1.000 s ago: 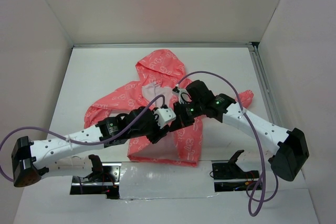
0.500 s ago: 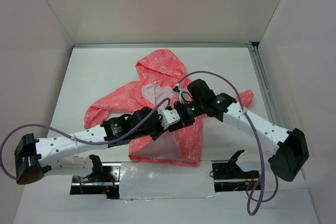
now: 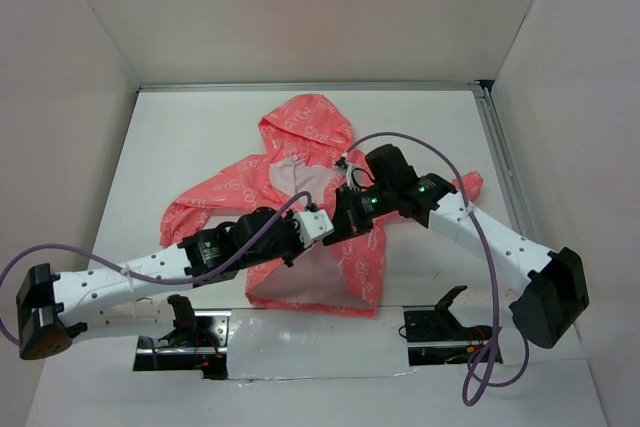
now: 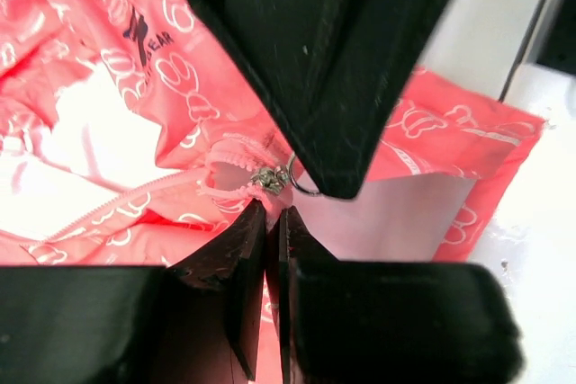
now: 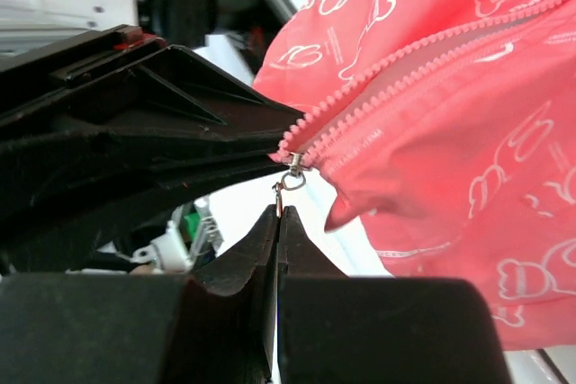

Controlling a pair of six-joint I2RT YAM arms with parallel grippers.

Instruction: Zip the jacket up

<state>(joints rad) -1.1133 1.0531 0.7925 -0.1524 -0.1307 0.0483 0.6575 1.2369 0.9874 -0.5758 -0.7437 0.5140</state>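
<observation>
Right gripper [image 5: 276,213] pinches the pull [image 5: 288,179]; left gripper [image 4: 274,215] clamps jacket [image 4: 180,96] below it. Thin pull may slip out if tugged sideways.

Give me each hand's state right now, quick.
Left hand: closed on the jacket.
Right hand: closed on the zipper pull.

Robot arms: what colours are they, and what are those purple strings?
The left arm and right arm are white tubes dotted with small holes, with black joints. Each trails a purple cable. Small green lights glow near the right wrist. The fingers are black wedges.
</observation>
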